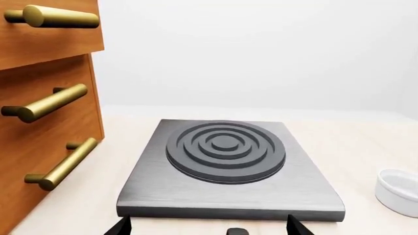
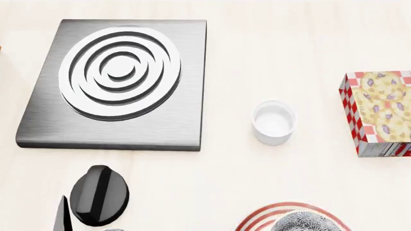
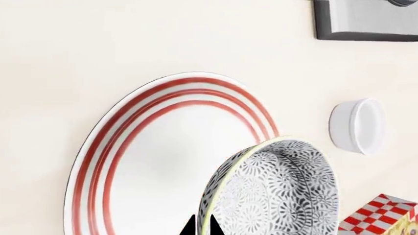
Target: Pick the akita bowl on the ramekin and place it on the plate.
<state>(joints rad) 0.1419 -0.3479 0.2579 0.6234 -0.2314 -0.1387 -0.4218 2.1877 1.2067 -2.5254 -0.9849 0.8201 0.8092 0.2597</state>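
At the left of the head view, the left gripper [image 2: 83,209] hangs idle near the stove plate [image 2: 115,82], its fingertips spread and empty in its wrist view, clear of the work. Further right, the ramekin [image 2: 274,121] stands bare on the table. At the lower right, the akita bowl [image 3: 274,191] is over the plate [image 3: 150,156], the right gripper [image 3: 201,226] pinching its rim; whether it rests there yet I cannot tell.
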